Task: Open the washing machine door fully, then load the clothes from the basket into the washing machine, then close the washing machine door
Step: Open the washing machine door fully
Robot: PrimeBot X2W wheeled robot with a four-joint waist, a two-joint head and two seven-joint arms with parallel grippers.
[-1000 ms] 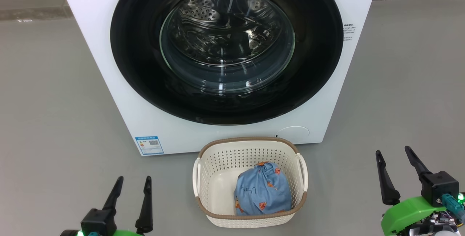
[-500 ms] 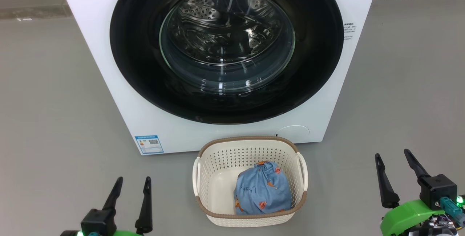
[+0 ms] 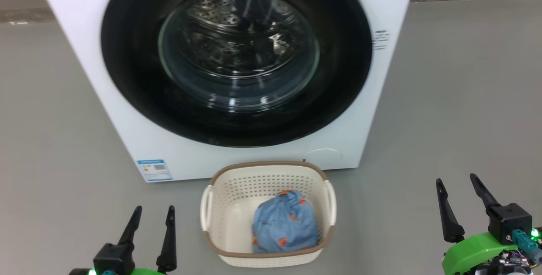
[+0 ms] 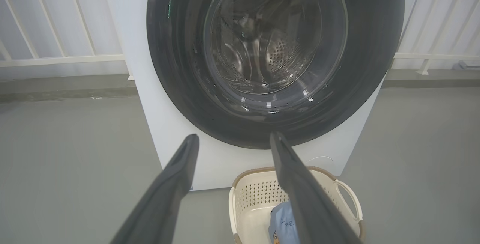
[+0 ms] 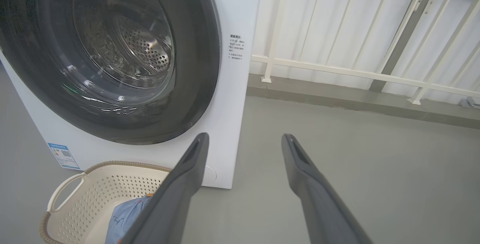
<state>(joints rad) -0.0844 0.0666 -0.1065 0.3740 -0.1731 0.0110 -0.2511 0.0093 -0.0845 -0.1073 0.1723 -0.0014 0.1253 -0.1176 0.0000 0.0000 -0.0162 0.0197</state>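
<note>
My jaws both gape wide, empty; clothes [image 3: 284, 222] lie in the basket [image 3: 262, 182] on the floor [image 3: 444, 97], door [image 3: 127, 55] shut.

Left claw [image 3: 154, 208] & right claw [image 3: 456, 178]: each had 2 long matte-black fingers [image 3: 168, 241], tapering to pointed tips, on a blocky black base [image 3: 509, 220]. Behind that sat a bright green shell [image 3: 474, 245]. Right wrist carried a teal connector [image 3: 524, 241], a lit green LED [image 3: 536, 233] & exposed wiring. Close up, fingers looked dark grey w/ a shallow recess near each tip.
</note>
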